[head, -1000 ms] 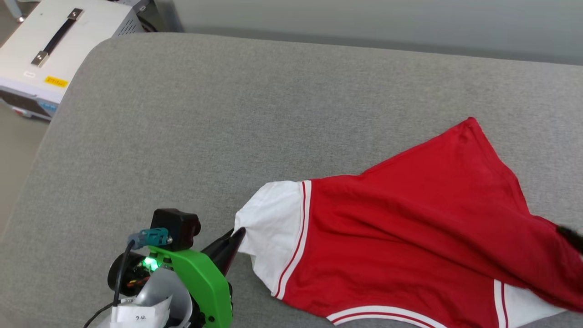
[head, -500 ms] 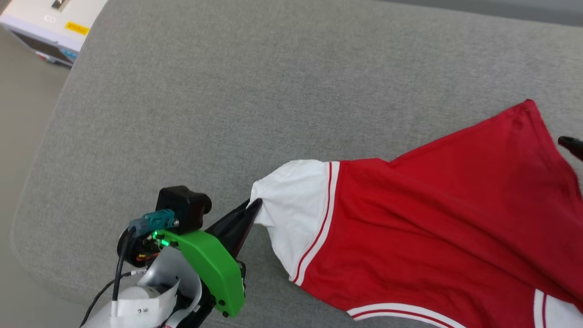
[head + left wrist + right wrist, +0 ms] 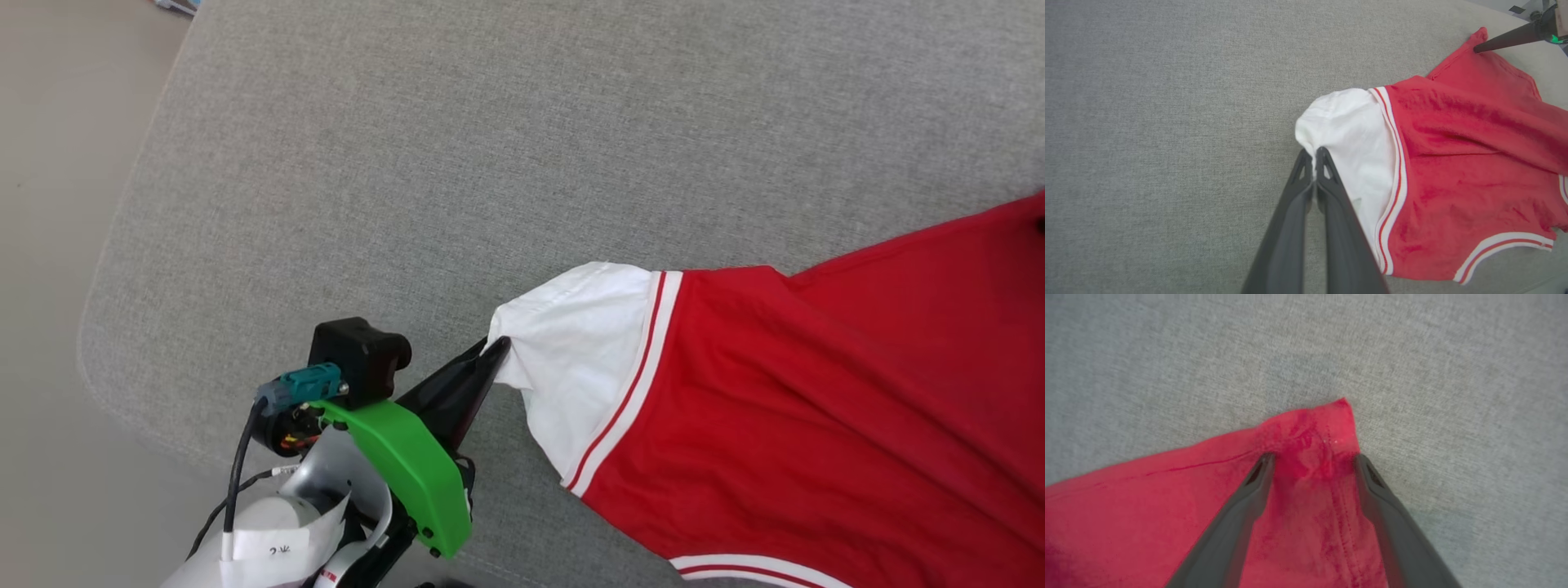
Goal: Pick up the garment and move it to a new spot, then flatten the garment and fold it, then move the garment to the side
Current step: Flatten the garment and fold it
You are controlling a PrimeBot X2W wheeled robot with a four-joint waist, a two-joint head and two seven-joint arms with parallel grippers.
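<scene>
One grey cushion (image 3: 408, 163) fills the scene, beige floor (image 3: 49, 245) at left. Since a second ago the camera swung left. The left gripper (image 3: 1312, 157) stays clamped on the sleeve at the garment's left end; the right gripper (image 3: 1312, 459) straddles its far corner, jaws apart.

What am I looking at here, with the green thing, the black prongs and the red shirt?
This is a two-armed robot handling a red T-shirt with white short sleeves on a grey fabric surface. One picture comes from a camera on its head, looking down. The other two come from cameras on its wrists, each looking along that arm's two long dark fingers.

The green bracket with a small black camera sits on the left wrist. The left gripper is shut, pinching the edge of the white sleeve. The right gripper is open, its fingers straddling a red corner of the shirt without pinching it.

The shirt lies partly spread and wrinkled, not yet folded.
</scene>
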